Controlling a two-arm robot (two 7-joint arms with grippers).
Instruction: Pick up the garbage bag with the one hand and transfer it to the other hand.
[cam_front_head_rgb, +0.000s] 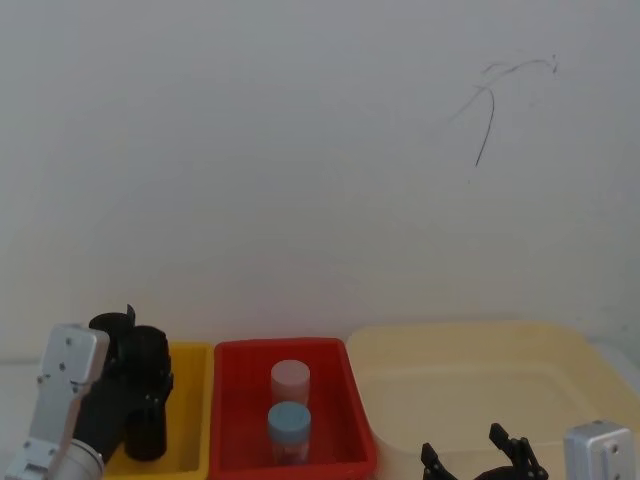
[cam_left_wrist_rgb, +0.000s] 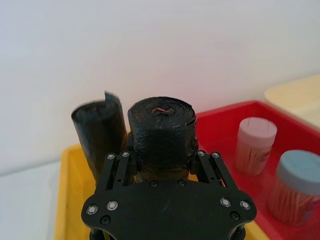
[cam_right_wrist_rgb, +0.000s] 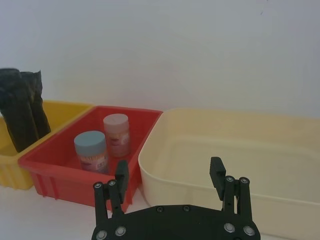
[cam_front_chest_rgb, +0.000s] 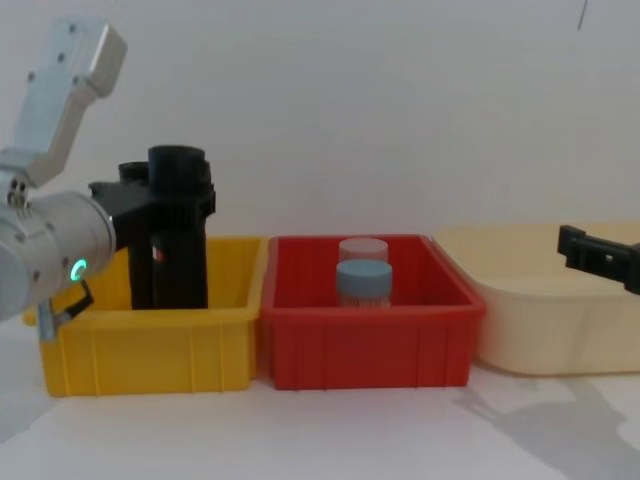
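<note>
The garbage bag (cam_left_wrist_rgb: 162, 125), a black wad of wrinkled plastic film rolled upright, stands in the yellow bin (cam_front_chest_rgb: 150, 345). My left gripper (cam_left_wrist_rgb: 162, 155) is shut on it, one finger pressed to each side. In the chest view the left gripper (cam_front_chest_rgb: 150, 215) grips the bag (cam_front_chest_rgb: 180, 270) above the bin's rim. From the head camera the bag's lower part (cam_front_head_rgb: 147, 425) hangs below that gripper (cam_front_head_rgb: 135, 365). My right gripper (cam_right_wrist_rgb: 170, 172) is open and holds nothing, at the near edge of the cream tub (cam_right_wrist_rgb: 225, 150); it also appears low on the right (cam_front_head_rgb: 480, 455).
A second black roll (cam_left_wrist_rgb: 97, 132) with a loose flap stands beside the bag in the yellow bin. The red bin (cam_front_chest_rgb: 365, 345) in the middle holds a blue-lidded jar (cam_front_chest_rgb: 363, 280) and a pink-lidded jar (cam_front_head_rgb: 290, 378). A white wall rises close behind the bins.
</note>
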